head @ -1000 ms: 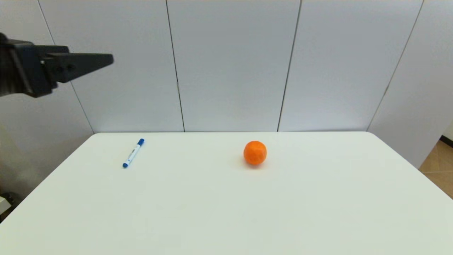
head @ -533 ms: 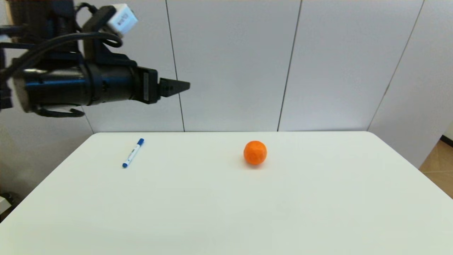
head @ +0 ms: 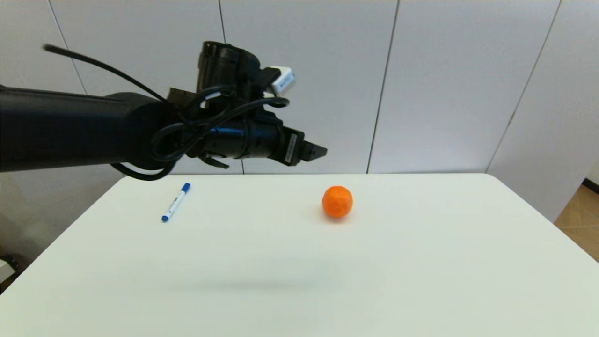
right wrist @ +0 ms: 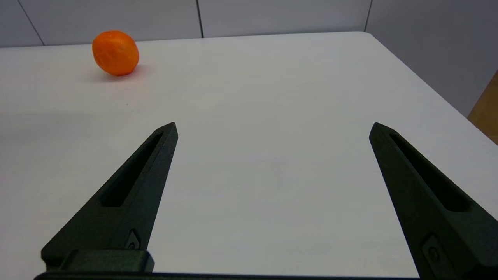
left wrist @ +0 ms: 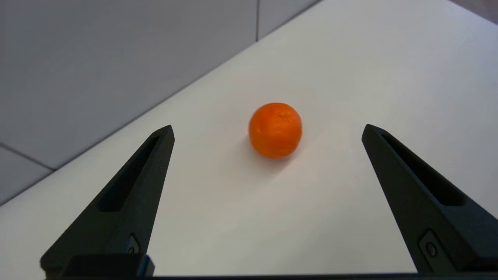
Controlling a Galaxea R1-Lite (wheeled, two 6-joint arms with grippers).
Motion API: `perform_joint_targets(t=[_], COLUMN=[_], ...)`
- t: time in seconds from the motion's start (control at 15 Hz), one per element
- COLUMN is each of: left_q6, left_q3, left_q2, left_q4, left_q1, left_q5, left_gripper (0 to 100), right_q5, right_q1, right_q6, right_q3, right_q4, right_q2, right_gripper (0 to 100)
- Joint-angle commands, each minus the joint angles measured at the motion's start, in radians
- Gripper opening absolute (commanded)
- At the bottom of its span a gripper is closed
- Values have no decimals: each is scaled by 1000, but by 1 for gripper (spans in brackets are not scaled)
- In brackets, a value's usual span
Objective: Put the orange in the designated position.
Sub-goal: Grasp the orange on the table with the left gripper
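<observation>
Orange (head: 337, 201), small and round, is seen resting untouched on the white table (head: 421, 262), right of centre in the head view and toward the far edge, with a faint shadow beneath it. Nothing is in contact with the fruit. The left gripper (head: 318, 151) is in the air at the middle of the frame, up and to the left of the orange and well apart from it, its black arm reaching in from the left edge. In the left wrist view the fingers (left wrist: 132, 194) are spread wide and empty, and the orange (left wrist: 275, 130) is framed almost squarely between them; the tool appears to be lined up this way so that the fruit can be straddled on a downward approach. The right gripper (right wrist: 272, 128) is kept low over the table, jaws likewise apart and holding nothing, with the orange (right wrist: 115, 53) shown far off at the upper left of its view; this arm is judged to be idle. A blue-capped marker pen (head: 176, 202) lies at the left of the tabletop, clear of the work. No spot is marked on the bare surface, so the intended resting place cannot be identified. The reach for the pick-up is judged under way.
</observation>
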Motion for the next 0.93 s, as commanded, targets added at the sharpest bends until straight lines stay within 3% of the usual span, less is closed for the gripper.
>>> perform_joint_targets(t=[0.07, 0.93], left_q6=[5, 2], left_q3=[-72, -270], left_q2=[140, 353], left_q4=[17, 211], left_q1=[-63, -74], left_q5=[-1, 1], left_gripper=[100, 100], right_q5=[0, 0], right_q1=[0, 0], right_q6=[0, 0], right_q3=[0, 0], right_q4=[0, 0], right_q2=[1, 1], right_gripper=[100, 100])
